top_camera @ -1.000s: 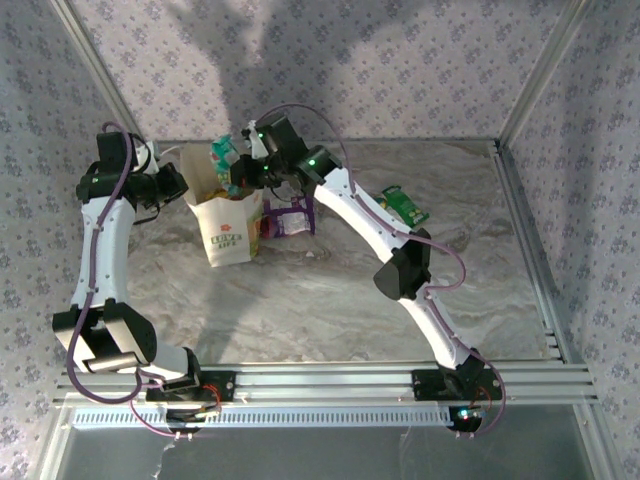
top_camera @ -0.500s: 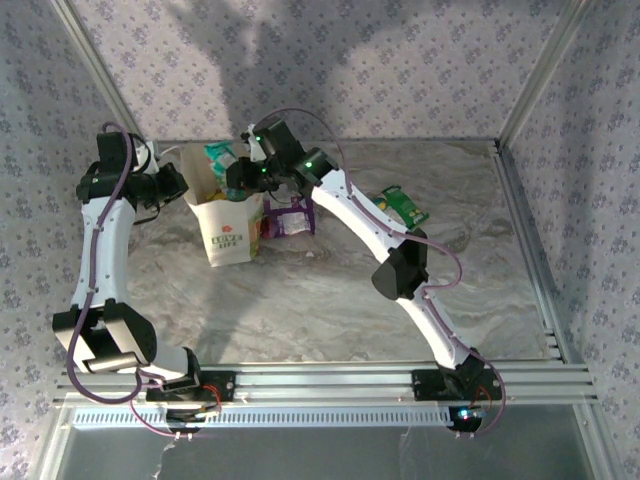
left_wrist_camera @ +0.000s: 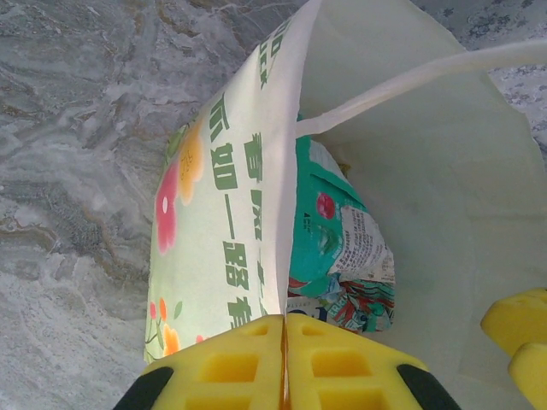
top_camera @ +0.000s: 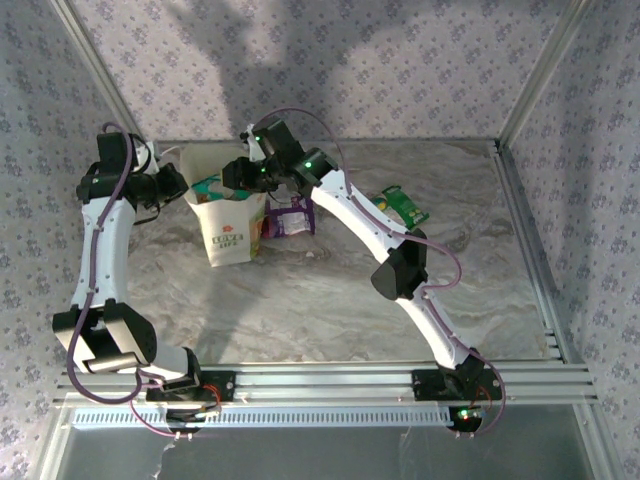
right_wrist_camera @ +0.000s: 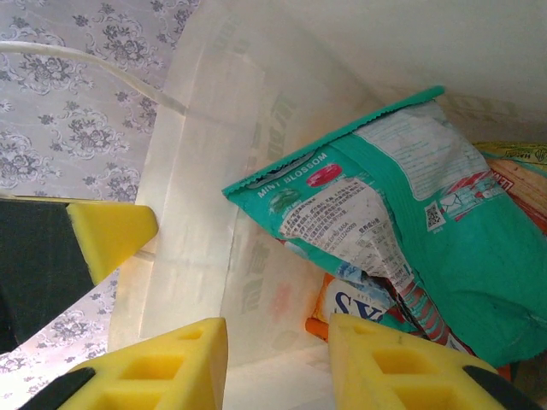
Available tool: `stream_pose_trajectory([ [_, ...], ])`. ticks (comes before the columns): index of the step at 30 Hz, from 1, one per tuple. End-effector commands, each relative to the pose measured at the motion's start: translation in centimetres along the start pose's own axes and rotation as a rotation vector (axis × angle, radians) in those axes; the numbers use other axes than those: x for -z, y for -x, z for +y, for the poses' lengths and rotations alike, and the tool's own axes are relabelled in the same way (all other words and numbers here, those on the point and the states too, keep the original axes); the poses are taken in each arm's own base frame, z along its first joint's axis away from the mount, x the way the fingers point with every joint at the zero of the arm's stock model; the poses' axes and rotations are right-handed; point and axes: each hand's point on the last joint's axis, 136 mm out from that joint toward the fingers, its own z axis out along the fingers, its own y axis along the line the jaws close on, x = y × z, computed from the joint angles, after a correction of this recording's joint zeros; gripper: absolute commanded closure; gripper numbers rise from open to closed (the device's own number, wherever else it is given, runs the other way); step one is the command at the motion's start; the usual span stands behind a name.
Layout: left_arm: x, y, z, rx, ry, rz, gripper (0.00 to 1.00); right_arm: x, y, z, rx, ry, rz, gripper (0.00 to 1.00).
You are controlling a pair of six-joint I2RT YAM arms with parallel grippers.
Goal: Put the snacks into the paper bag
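The white paper bag (top_camera: 230, 232) stands open at the back left of the table. My left gripper (left_wrist_camera: 285, 346) is shut on the bag's left rim (left_wrist_camera: 286, 171), also seen from above, left gripper (top_camera: 180, 186). A teal packet (right_wrist_camera: 410, 231) lies loose inside the bag on an orange FOX'S packet (right_wrist_camera: 342, 303); the teal packet (left_wrist_camera: 342, 248) rests against the printed wall. My right gripper (right_wrist_camera: 278, 359) hangs open over the bag's mouth, holding nothing, right gripper (top_camera: 233, 177). A purple packet (top_camera: 293, 218) lies on the table right of the bag. A green packet (top_camera: 405, 205) lies farther right.
The marble-patterned table (top_camera: 330, 300) is framed by aluminium rails (top_camera: 525, 230) and patterned walls. The right gripper's yellow fingers (left_wrist_camera: 521, 337) sit close to the left gripper inside the bag's opening. A white cord handle (left_wrist_camera: 410, 81) crosses the bag's mouth.
The teal packet, held above the bag by my right gripper a second ago, now lies inside the bag. The right gripper has opened and dipped leftward over the mouth. The left arm held still.
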Motion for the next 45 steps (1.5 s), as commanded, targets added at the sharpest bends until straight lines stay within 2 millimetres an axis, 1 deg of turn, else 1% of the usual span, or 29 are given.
stream_pose_trajectory([
  [1, 0.5, -0.6, -0.1, -0.005, 0.002, 0.002, 0.9, 1.4, 0.4, 1.8, 0.029, 0.032, -0.006, 0.63],
  [6, 0.6, -0.6, 0.0, -0.005, 0.005, 0.001, 0.89, 2.8, 0.5, 2.6, 0.056, 0.02, -0.017, 0.64],
  [7, 0.6, -0.7, 0.0, -0.004, 0.006, 0.004, 0.9, 3.1, 0.5, 2.8, 0.094, 0.015, -0.021, 0.65],
  [9, 0.6, -0.7, 0.0, -0.005, 0.008, 0.003, 0.89, 3.9, 0.6, 3.2, 0.113, 0.003, -0.031, 0.66],
  [14, 0.8, -0.7, 0.1, -0.009, 0.014, -0.001, 0.89, 5.7, 0.3, 5.0, 0.184, 0.007, -0.047, 0.66],
  [19, 1.0, -0.7, 0.0, -0.011, 0.013, -0.005, 0.89, 7.1, -0.1, 6.2, 0.246, -0.004, -0.055, 0.66],
  [23, 1.2, -0.8, 0.1, -0.015, 0.019, -0.007, 0.89, 8.3, -0.6, 6.8, 0.275, -0.011, -0.051, 0.67],
  [27, 1.4, -0.8, 0.2, -0.021, 0.028, -0.011, 0.89, 10.0, -0.8, 7.0, 0.316, -0.038, -0.064, 0.64],
  [30, 1.4, -0.8, 0.3, -0.024, 0.032, -0.011, 0.89, 11.5, -0.9, 6.7, 0.344, -0.073, -0.088, 0.62],
  [34, 1.4, -0.8, 0.3, -0.025, 0.035, -0.01, 0.89, 13.4, -1.1, 5.8, 0.373, -0.132, -0.123, 0.6],
  [39, 1.4, -0.8, 0.3, -0.024, 0.034, -0.011, 0.89, 15.9, -1.1, 3.7, 0.383, -0.23, -0.165, 0.6],
  [45, 1.7, -0.9, 0.5, -0.031, 0.048, -0.011, 0.89, 18.8, -1.7, 0.7, 0.368, -0.33, -0.195, 0.59],
])
